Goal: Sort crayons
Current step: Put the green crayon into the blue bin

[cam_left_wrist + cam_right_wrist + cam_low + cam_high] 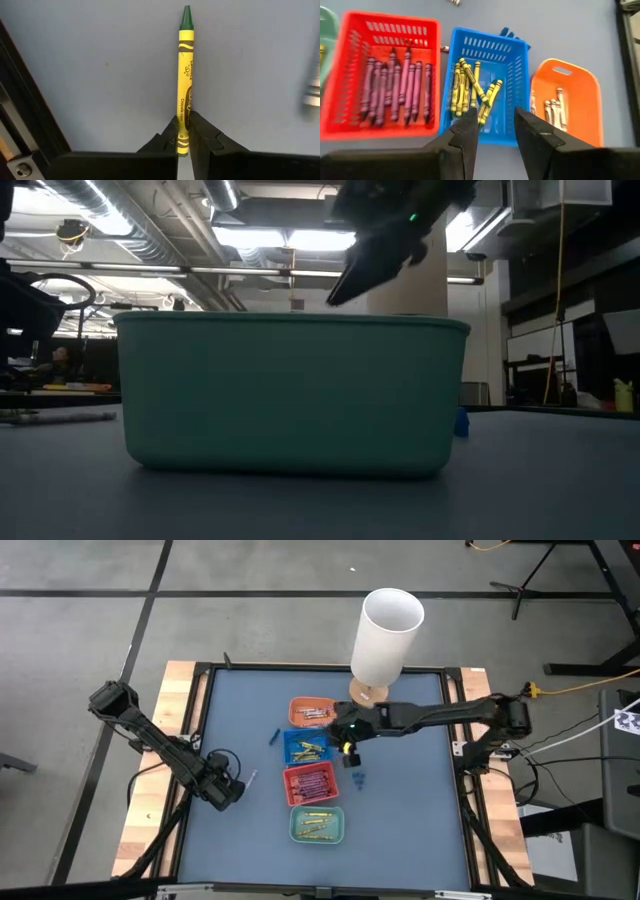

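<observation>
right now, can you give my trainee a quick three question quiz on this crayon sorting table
1. True or false: the left claw is shut on a green-tipped crayon.
2. Which tray holds the yellow crayons? A) red tray B) blue tray C) orange tray
3. Fill in: the right claw is open and hangs over the ____ tray.

Key
1. True; its fingers pinch the crayon's lower end.
2. B, the blue tray. The red tray holds purple crayons, and the orange tray only a few pale ones.
3. Blue.
</observation>
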